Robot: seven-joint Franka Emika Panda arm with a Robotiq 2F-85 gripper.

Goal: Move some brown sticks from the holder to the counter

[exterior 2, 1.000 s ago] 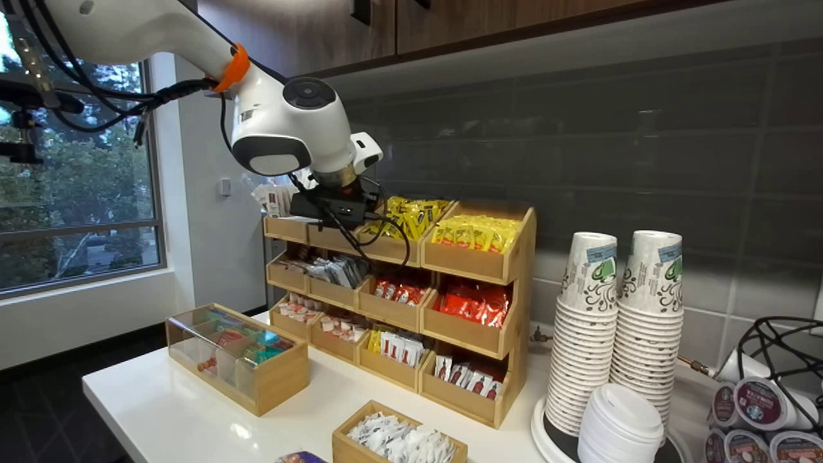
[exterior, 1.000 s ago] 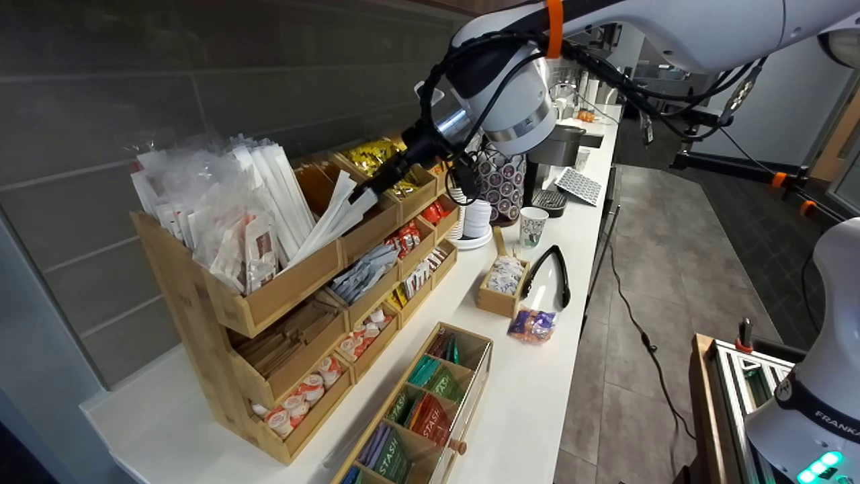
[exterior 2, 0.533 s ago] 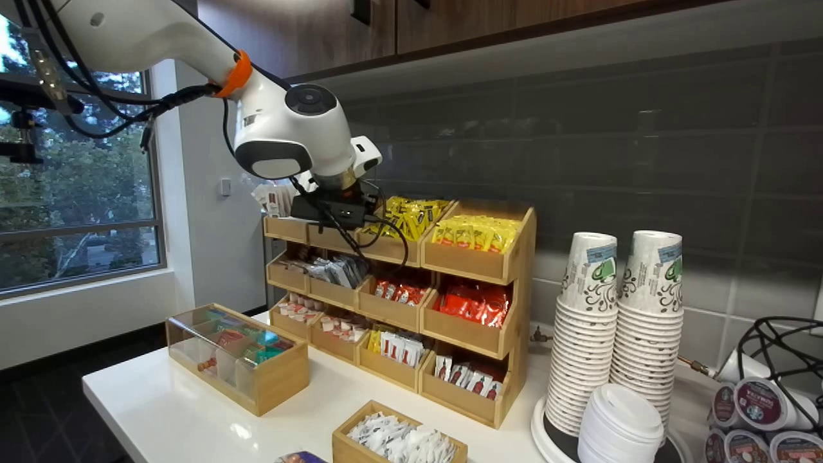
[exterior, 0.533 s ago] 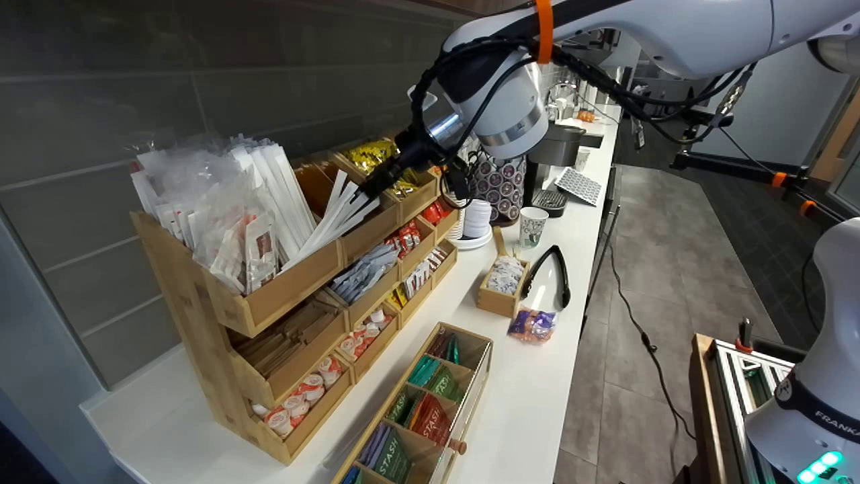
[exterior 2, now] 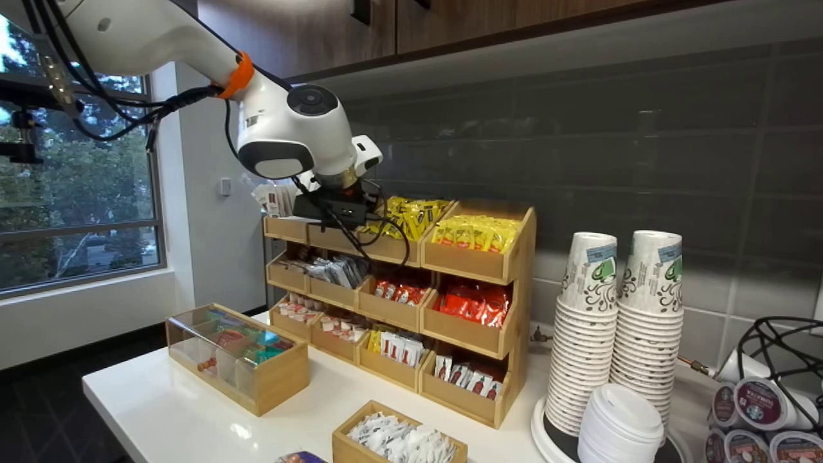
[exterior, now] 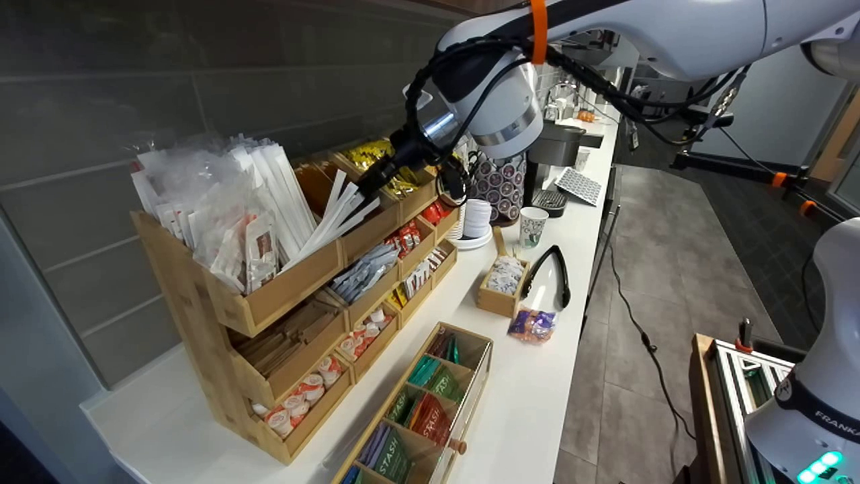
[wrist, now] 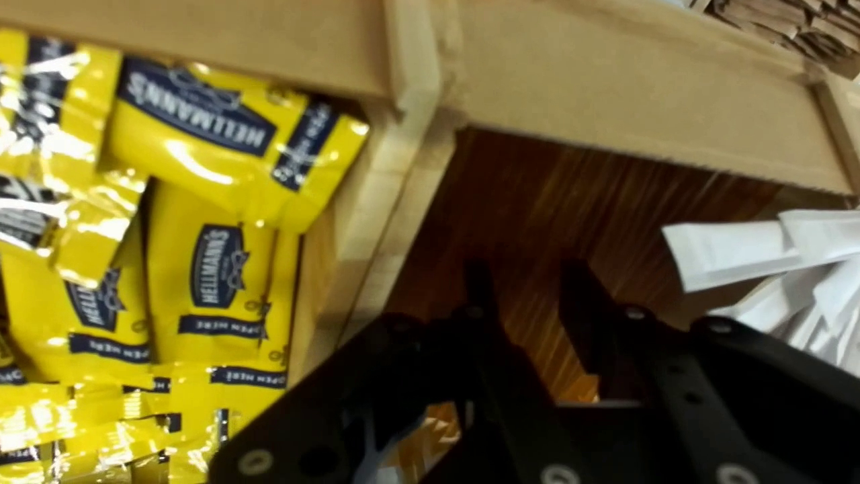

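The holder is a light-wood tiered rack, seen in both exterior views (exterior: 208, 363) (exterior 2: 524, 308). In the wrist view its front wall (wrist: 605, 87) bounds a dark top-row compartment. Fine brown streaks there look like closely laid brown sticks (wrist: 531, 336); single sticks are hard to make out. My gripper (wrist: 524, 272) is over this compartment with its fingers apart and nothing visible between them. In an exterior view the gripper (exterior: 366, 190) points down beside the white sticks (exterior: 332, 218); its tips are partly hidden. The white counter shows in both exterior views (exterior: 504, 403) (exterior 2: 128, 392).
Yellow packets (wrist: 215, 269) fill the compartment beside mine, behind a wooden divider (wrist: 383, 222). White sticks (wrist: 739, 252) lean in from the opposite side. A tea box (exterior: 416, 403), a small packet tray (exterior: 500, 296) and black tongs (exterior: 564, 282) stand on the counter.
In an exterior view my gripper has shifted slightly left, toward the white sticks. The arm has moved a little; the other objects have not moved.
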